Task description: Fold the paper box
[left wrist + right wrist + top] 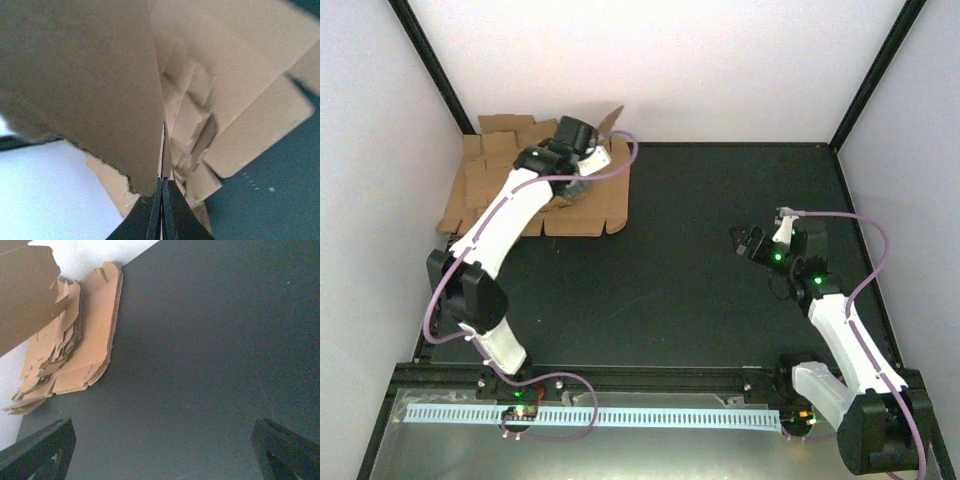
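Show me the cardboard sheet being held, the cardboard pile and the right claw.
cardboard sheet (pixel 90 75), left wrist view, its broad face.
cardboard pile (pixel 92 325), right wrist view, top sheet.
right claw (pixel 748 243), top view, between its open fingertips.

A pile of brown card sheets (pixel 595 207) lies flat in the far left corner of the black table (pixel 680 280) (close by the white walls (pixel 720 70)). A white slotted strip (pixel 650 417) runs left to right along the near edge.
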Robot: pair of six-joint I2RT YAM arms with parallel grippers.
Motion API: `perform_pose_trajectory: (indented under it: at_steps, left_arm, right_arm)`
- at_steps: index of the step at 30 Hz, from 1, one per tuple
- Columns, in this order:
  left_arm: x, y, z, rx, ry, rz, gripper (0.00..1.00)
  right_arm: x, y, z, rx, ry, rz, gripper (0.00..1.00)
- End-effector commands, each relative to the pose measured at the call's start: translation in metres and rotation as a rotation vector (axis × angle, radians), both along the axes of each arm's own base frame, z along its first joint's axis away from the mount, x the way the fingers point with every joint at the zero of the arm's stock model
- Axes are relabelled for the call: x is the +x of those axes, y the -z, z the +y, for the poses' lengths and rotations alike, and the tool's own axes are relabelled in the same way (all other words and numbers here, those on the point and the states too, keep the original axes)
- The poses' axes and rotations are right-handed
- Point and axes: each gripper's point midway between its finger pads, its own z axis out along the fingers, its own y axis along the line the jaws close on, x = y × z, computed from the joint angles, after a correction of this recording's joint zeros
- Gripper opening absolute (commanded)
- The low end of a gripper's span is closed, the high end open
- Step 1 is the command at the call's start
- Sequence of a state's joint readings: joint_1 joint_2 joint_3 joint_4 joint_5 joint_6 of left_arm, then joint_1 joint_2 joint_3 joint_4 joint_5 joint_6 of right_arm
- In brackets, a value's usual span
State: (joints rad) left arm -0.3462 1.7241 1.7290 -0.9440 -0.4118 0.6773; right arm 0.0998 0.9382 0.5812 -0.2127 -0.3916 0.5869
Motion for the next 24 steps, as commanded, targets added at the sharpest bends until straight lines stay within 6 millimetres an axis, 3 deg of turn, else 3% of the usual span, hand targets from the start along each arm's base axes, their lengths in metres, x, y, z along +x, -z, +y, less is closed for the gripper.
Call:
perform_pose_trajectory:
  at_steps: [1,4,9,13,14,17,19,21,24]
  left_arm:
    - [-0.045,-0.018,-0.043,-0.029,0.021,-0.014,0.02]
    - [-0.079,-0.011,-0.092,-0.093,0.136,-0.014,0.02]
    - [-0.127,0.039,-0.16,-0.295,0.253,0.056,0.11]
    - [-0.154,0.079,-0.195,-0.526,0.229,0.174,0.1]
    - [-0.16,0.086,-0.201,-0.563,0.221,0.194,0.16]
    - [-0.173,0.091,-0.208,-0.632,0.212,0.192,0.38]
    - [-0.179,0.079,-0.206,-0.694,0.213,0.142,0.62]
    - [-0.176,0.065,-0.197,-0.762,0.211,0.048,0.69]
    - [-0.162,0.047,-0.163,-0.862,0.084,-0.076,0.85]
  right_arm:
    - [0.002,-0.02,-0.003,0.005,0.028,-0.042,1.0]
    - [0.0,-0.021,-0.005,0.012,0.044,-0.043,0.99]
    - [-0.002,-0.02,-0.011,0.004,0.081,-0.02,1.0]
    - [-0.005,-0.018,-0.017,-0.031,0.107,0.001,0.99]
    - [-0.006,-0.016,-0.018,-0.036,0.111,0.008,0.99]
    - [-0.009,-0.013,-0.019,-0.04,0.112,0.021,0.99]
    - [-0.01,-0.01,-0.018,-0.037,0.105,0.026,1.0]
    - [-0.011,-0.007,-0.016,-0.029,0.098,0.031,1.0]
    - [-0.008,0.0,-0.011,-0.011,0.079,0.046,0.99]
